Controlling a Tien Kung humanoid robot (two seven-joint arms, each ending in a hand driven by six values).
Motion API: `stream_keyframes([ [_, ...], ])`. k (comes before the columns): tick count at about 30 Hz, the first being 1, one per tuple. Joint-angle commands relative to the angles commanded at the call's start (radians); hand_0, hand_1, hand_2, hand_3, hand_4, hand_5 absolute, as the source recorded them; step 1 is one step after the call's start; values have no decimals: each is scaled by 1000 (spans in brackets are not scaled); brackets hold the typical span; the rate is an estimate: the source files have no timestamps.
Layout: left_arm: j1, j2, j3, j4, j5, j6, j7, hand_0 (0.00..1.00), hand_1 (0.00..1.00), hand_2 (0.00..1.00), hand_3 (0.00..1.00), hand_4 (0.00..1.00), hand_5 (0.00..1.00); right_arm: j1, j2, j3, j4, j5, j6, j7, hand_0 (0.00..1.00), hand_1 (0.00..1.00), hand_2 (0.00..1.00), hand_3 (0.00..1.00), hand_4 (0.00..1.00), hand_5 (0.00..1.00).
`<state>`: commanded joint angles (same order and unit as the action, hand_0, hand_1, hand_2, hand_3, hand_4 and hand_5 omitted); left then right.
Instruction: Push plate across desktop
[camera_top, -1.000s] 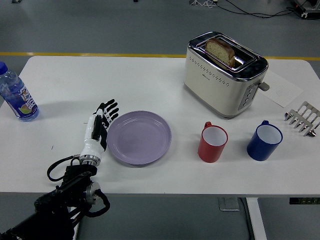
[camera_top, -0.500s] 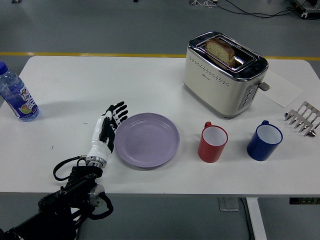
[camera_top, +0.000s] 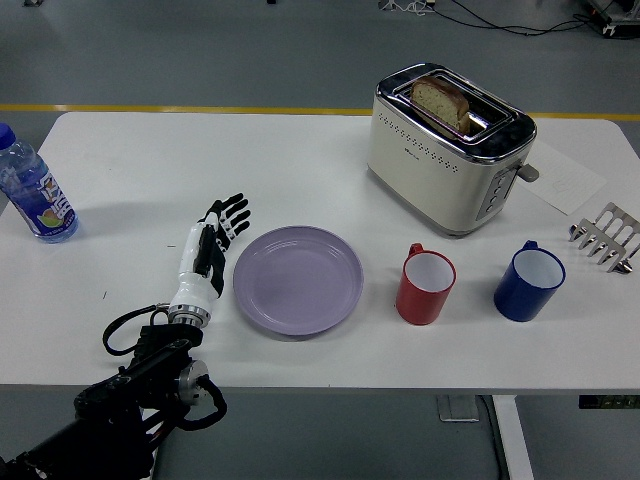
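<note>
My left robot hand (camera_top: 212, 243), black-and-white with its fingers spread flat and holding nothing, lies on the white desk (camera_top: 130, 180) just left of the round, smooth lilac plate (camera_top: 298, 280). A thin gap shows between my fingers and the plate's rim, so I am not pressing on it now. The plate sits near the desk's front middle, with a glossy red mug (camera_top: 426, 286) just to its right. I judge the push mostly done: going further right would bump that mug, so little room remains. Beyond it stand a blue mug (camera_top: 528, 281), a cream and chrome toaster (camera_top: 447, 150) holding a slice of bread, and a metal rack (camera_top: 606, 236); a clear plastic bottle (camera_top: 30, 190) stands far left.
</note>
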<state>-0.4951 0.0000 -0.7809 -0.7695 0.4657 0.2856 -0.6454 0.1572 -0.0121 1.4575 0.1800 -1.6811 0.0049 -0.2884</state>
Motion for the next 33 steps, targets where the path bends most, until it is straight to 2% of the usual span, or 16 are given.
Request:
stream_keyframes([
  [1,1,0,-7,0,3,4,0,771,789,799,748,451,998,0,0,0,0,1,0,0,639,620,656,585,375,178],
  [2,3,0,-30,0,15,12,0,708,736,772,710,453,998,1,-2,-2,0,3,0,0,639,620,656,585,376,178],
  [6,15,2,-99,-25,76,17,0,708,736,772,710,453,998,1,-7,0,0,4,-1,2,639,620,656,585,376,178],
  [7,18,22,-124,-47,114,0,0,708,736,772,710,453,998,1,-10,-4,0,15,-3,3,639,620,656,585,376,178],
  [8,21,34,-136,-65,148,-13,0,670,679,710,636,448,984,0,-11,-3,0,16,-4,3,639,620,657,585,377,179],
  [11,35,72,-165,-120,240,-55,9,670,679,710,636,448,984,1,-13,-3,0,16,-5,4,639,620,657,585,377,179],
  [13,48,102,-188,-167,286,-94,61,670,679,710,636,448,984,0,-14,-1,0,15,-6,5,639,620,657,585,377,179],
  [14,55,115,-202,-191,295,-118,100,609,646,652,589,446,963,0,-15,2,0,13,-6,5,639,620,657,586,377,178],
  [15,64,128,-216,-210,301,-135,131,609,646,652,589,446,963,-1,-15,3,0,13,-7,6,639,620,657,586,377,178],
  [19,102,187,-277,-275,295,-200,231,609,646,652,589,446,963,0,-17,2,0,21,-10,8,639,620,657,586,377,178],
  [20,107,196,-288,-282,294,-209,246,557,634,644,592,454,980,0,-18,2,0,23,-11,9,639,620,658,585,377,179],
  [23,142,249,-350,-307,273,-242,284,557,634,644,592,454,980,4,-19,3,0,27,-13,11,639,620,658,585,377,179],
  [28,191,303,-443,-318,240,-266,302,562,638,639,593,458,986,6,-21,3,0,30,-14,11,639,620,658,585,377,179],
  [31,230,340,-504,-309,196,-299,341,562,638,639,593,458,986,6,-21,4,0,32,-15,10,639,620,658,585,377,179],
  [32,237,346,-518,-305,184,-308,353,557,635,639,590,460,934,6,-21,5,0,32,-15,10,639,621,657,585,378,178],
  [33,247,353,-536,-298,172,-317,365,557,635,639,590,460,934,6,-20,5,0,31,-15,9,639,621,657,585,378,178],
])
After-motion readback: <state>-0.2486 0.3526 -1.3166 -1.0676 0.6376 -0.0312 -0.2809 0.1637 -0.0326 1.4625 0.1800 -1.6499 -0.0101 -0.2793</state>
